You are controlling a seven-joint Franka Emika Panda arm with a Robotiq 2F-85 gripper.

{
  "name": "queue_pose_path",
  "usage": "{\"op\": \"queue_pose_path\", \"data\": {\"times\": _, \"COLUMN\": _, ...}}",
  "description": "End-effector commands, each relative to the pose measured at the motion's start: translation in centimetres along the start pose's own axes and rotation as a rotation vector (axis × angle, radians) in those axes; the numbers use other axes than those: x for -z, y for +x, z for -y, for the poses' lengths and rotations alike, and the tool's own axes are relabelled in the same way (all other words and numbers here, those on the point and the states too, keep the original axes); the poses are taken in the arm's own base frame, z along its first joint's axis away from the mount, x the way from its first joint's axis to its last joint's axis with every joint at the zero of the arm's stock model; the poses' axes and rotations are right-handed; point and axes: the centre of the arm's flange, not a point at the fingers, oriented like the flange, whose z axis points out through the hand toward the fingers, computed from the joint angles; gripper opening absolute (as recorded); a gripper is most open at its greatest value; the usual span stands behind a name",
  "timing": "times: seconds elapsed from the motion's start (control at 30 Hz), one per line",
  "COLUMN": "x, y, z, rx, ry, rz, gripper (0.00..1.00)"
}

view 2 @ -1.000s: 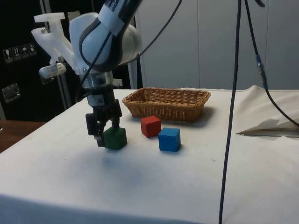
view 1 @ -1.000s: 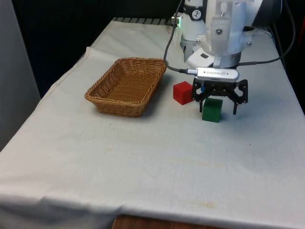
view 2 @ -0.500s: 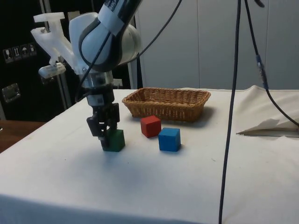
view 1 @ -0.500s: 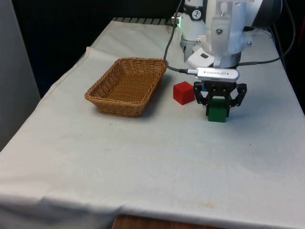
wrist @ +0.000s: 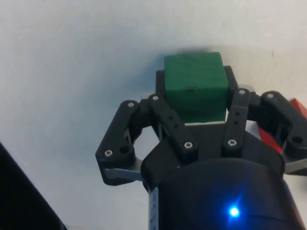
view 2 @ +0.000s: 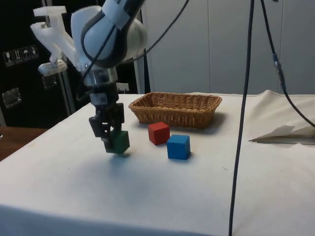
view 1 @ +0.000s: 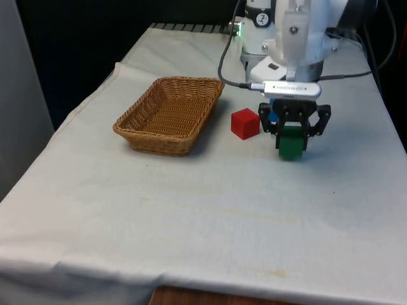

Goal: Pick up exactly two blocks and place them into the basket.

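In the front view, from left to right: the wicker basket sits on the white cloth toward the far left part of the tabletop, its long side angled toward the far edge. It holds no blocks. Just beside the basket's right end stands the red block, resting on the cloth and clear of the basket wall. To the right of the red block, the gripper holds the green block clamped between its two fingers. The fingers are narrowed onto opposite faces of the block. A blue block is partly visible behind the gripper, nearer the far edge.

In the side view, the gripper carries the green block slightly tilted and just clear of the cloth, with a shadow under it. The red block and the blue block stand close together on the cloth, apart from the green block, with the basket behind them.

In the wrist view, the green block sits between the fingers, with the cloth below it.
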Motion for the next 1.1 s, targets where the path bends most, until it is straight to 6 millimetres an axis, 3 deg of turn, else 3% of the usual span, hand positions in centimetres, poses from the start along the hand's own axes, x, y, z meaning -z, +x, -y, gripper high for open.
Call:
{"op": "queue_pose_path", "data": {"times": 0.0, "x": 0.5, "y": -0.1, "z": 0.0, "rx": -0.005, "ry": -0.008, "rz": 0.004, "gripper": 0.00}}
{"op": "queue_pose_path", "data": {"times": 0.5, "x": 4.5, "y": 0.0, "z": -1.5, "rx": -0.032, "ry": -0.009, "rz": 0.007, "gripper": 0.00}}
{"op": "queue_pose_path", "data": {"times": 1.07, "x": 9.6, "y": 0.3, "z": -5.7, "rx": -0.079, "ry": -0.028, "rz": 0.021, "gripper": 0.00}}
